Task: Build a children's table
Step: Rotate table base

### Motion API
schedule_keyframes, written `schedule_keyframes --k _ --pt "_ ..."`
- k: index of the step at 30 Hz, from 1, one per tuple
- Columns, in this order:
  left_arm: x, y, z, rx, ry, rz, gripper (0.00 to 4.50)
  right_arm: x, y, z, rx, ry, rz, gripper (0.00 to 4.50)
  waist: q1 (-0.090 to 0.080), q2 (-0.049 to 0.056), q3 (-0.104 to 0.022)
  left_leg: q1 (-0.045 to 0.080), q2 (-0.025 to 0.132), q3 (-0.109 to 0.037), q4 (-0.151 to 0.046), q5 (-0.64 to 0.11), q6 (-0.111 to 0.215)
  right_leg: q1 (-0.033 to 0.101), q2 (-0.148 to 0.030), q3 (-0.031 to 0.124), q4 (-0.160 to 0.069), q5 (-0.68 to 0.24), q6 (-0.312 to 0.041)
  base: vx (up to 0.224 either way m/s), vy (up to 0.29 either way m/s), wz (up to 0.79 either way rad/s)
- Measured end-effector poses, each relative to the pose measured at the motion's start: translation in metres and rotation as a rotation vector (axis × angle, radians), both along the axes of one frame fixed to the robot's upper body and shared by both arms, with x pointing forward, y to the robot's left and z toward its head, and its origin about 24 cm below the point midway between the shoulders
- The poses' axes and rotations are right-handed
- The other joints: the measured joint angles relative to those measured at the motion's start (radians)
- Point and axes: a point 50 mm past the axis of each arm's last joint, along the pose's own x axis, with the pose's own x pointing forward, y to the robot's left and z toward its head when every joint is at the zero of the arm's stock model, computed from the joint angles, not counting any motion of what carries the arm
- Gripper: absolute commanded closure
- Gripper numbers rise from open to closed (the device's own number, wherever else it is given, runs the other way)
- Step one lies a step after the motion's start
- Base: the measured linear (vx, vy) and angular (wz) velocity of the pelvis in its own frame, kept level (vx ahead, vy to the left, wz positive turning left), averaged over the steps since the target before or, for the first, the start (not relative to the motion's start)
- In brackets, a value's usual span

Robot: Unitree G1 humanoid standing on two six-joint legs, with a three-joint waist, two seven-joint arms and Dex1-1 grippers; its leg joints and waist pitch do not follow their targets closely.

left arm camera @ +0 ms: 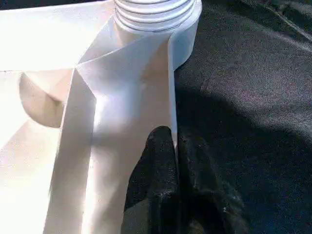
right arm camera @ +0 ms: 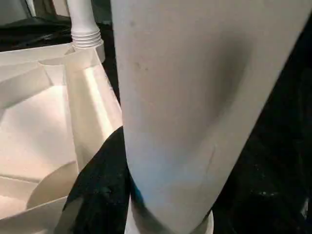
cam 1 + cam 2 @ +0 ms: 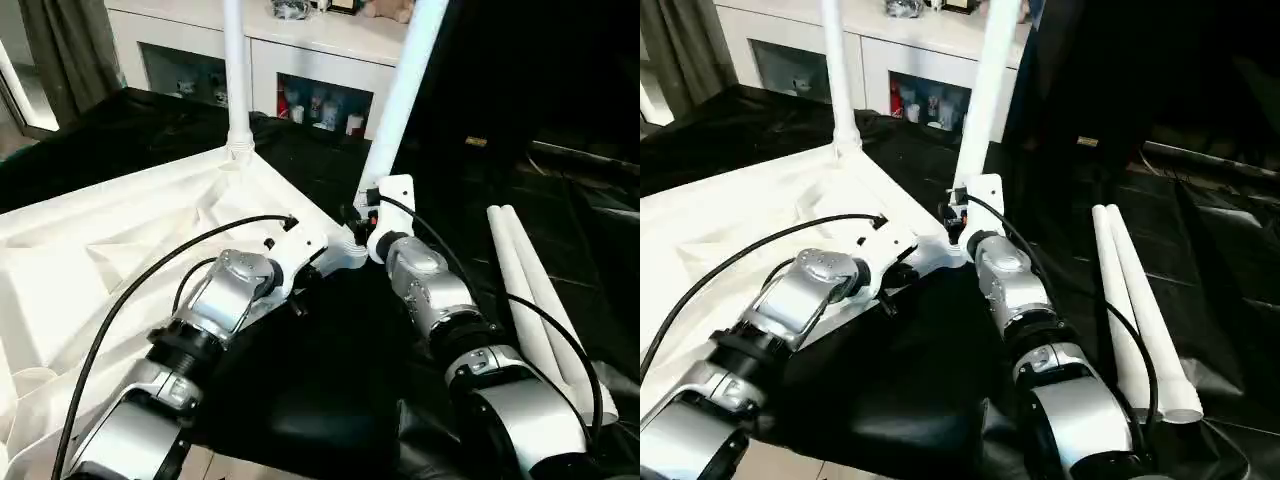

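- Upside down on black cloth (image 3: 320,420) lies the table top (image 3: 110,260), ribbed underside up.
- One leg (image 3: 236,75) stands upright in the far corner socket.
- Right gripper (image 2: 127,192) has its jaws closed around a second, tilted leg (image 3: 400,100) at the near corner.
- Left gripper (image 1: 178,161) is pinched closed on the top's edge wall.
- Two spare legs (image 3: 535,300) lie side by side on the cloth.

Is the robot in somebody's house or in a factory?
Probably a room in a home, not a factory: a white cabinet with glass-fronted shelves of small things, a curtain by a window, and the table top lying on black cloth.
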Motion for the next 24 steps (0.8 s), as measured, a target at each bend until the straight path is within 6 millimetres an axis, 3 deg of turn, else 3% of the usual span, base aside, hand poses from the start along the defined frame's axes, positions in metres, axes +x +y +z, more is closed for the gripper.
schedule_keyframes --k 19,20,24 --pt "0.002 0.006 0.002 0.005 -0.008 0.016 4.5 0.002 0.005 0.003 -0.018 -0.015 0.015 2.64 -0.002 0.006 0.004 0.0 0.0 -0.001 -0.003 0.0 0.0 -0.004 0.0 -0.002 -0.003 -0.003 0.005 0.0 0.0 0.0" --pt "0.002 0.006 0.002 0.004 -0.009 0.017 4.5 0.002 0.005 0.004 -0.016 -0.015 0.017 2.08 -0.002 0.007 0.005 0.0 0.0 -0.002 -0.004 0.0 0.0 -0.003 0.0 -0.003 -0.004 -0.003 0.005 0.0 0.0 0.0" --pt "0.003 0.007 0.004 -0.005 -0.014 0.012 4.5 -0.002 0.003 -0.009 -0.012 0.031 0.025 1.85 -0.001 0.01 0.008 -0.004 0.0 -0.002 -0.012 0.0 0.0 -0.004 0.0 -0.005 -0.017 -0.003 0.005 0.0 0.0 0.0"
